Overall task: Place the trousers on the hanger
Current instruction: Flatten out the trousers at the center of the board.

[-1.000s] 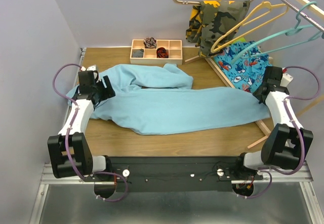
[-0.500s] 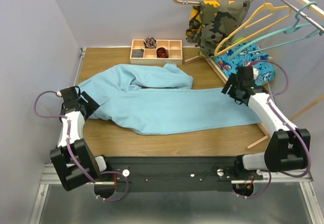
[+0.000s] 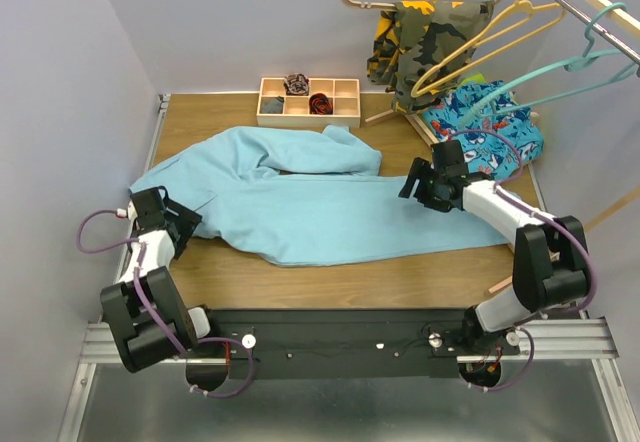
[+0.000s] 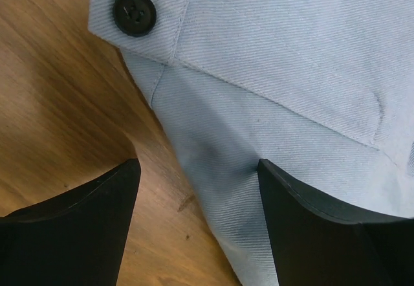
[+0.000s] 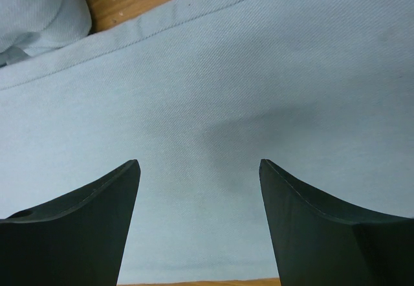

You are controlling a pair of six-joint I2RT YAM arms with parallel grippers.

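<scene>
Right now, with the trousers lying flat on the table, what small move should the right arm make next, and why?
Probably lower the right gripper onto the trousers and close it. Its jaws stand open just above the leg, holding nothing, and the cloth must be gripped before it can reach the teal hanger.

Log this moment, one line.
light sky-blue cloth trousers: spread flat | left claw: open at waistband | right claw: open over leg | thin teal hanger: hung, no trousers
</scene>
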